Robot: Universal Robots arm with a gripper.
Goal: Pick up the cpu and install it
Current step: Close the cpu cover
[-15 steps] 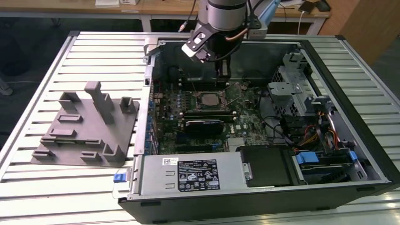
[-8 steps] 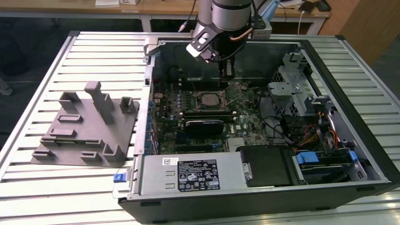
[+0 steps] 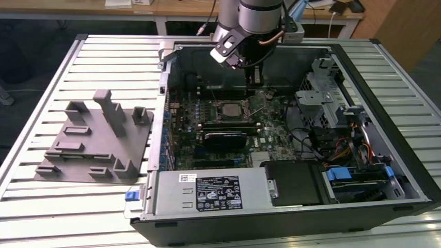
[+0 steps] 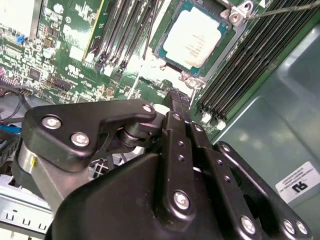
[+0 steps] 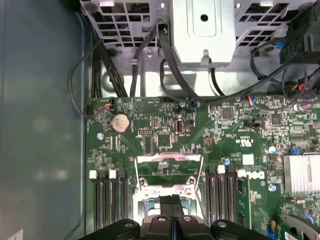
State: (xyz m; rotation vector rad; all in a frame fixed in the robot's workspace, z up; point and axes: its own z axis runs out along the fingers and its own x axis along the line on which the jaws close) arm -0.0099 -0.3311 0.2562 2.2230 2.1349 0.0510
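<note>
The cpu [image 4: 192, 40], a flat square chip with a pale silver top, lies in the motherboard socket inside the open computer case [image 3: 386, 62]. In the exterior view the cpu [image 3: 227, 109] sits mid-board. My gripper [image 4: 177, 97] hangs just above the board beside the socket, fingers pressed together with nothing between them. In the first wrist view the gripper [image 5: 171, 201] covers part of the socket, and a metal socket frame [image 5: 170, 167] stands just beyond it. The exterior view puts the gripper [image 3: 253, 78] low in the case, behind the socket.
Memory slots [image 4: 250, 65] flank the socket. A silver power supply box [image 3: 206, 194] fills the case's near corner, with a drive cage [image 3: 324, 98] and cables [image 3: 344, 150] on the exterior view's right. A grey fixture [image 3: 96, 139] rests on the slatted table [image 3: 41, 206] outside the case.
</note>
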